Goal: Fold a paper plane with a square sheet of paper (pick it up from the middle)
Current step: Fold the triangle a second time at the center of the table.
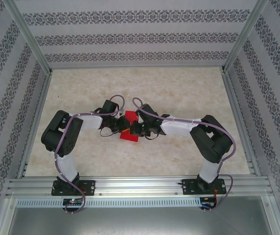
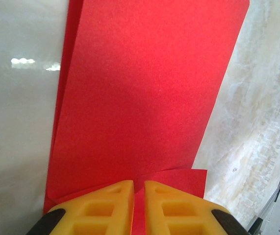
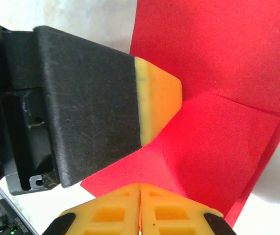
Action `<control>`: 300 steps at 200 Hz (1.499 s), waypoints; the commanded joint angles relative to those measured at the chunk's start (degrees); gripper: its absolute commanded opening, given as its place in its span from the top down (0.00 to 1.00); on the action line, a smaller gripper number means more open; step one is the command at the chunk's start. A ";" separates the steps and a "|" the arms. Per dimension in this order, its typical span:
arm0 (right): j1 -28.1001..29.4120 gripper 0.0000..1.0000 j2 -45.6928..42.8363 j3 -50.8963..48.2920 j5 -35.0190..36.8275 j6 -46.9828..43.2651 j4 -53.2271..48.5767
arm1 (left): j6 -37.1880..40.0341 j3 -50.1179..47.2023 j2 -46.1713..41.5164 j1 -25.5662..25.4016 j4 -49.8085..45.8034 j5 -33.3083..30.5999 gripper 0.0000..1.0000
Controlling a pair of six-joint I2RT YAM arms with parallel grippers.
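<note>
The square sheet of paper (image 1: 128,136) is bright red and partly folded, in the middle of the table between my two grippers. In the left wrist view the sheet of paper (image 2: 144,88) stretches away as a long panel, with a second layer showing along its left edge. My left gripper (image 2: 139,183) is partly open at its near edge, red showing in the thin slit between the fingers. My right gripper (image 3: 140,186) is shut on the edge of a raised flap of the sheet of paper (image 3: 218,63). The left gripper's yellow-tipped finger (image 3: 160,105) rests just beyond it.
The marble-patterned tabletop (image 1: 179,88) lies open around the paper. Patterned walls and metal frame rails (image 1: 32,44) close in the sides and back. Both arms arch inward from their bases at the near rail (image 1: 140,186).
</note>
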 commanded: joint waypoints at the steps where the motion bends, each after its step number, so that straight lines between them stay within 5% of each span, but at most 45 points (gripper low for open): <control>1: 0.77 0.91 1.20 -0.43 -1.19 1.36 1.85 | 1.73 -2.02 1.35 -0.49 -5.12 -2.98 0.84; 234: 2.79 0.87 2.70 -2.16 1.94 -2.74 -8.38 | 2.67 -3.32 1.38 -0.57 -5.31 -3.18 0.85; 300: 1.74 0.87 0.63 -9.02 -3.68 1.63 1.06 | 2.89 -3.49 1.19 -0.50 -5.41 -3.29 0.85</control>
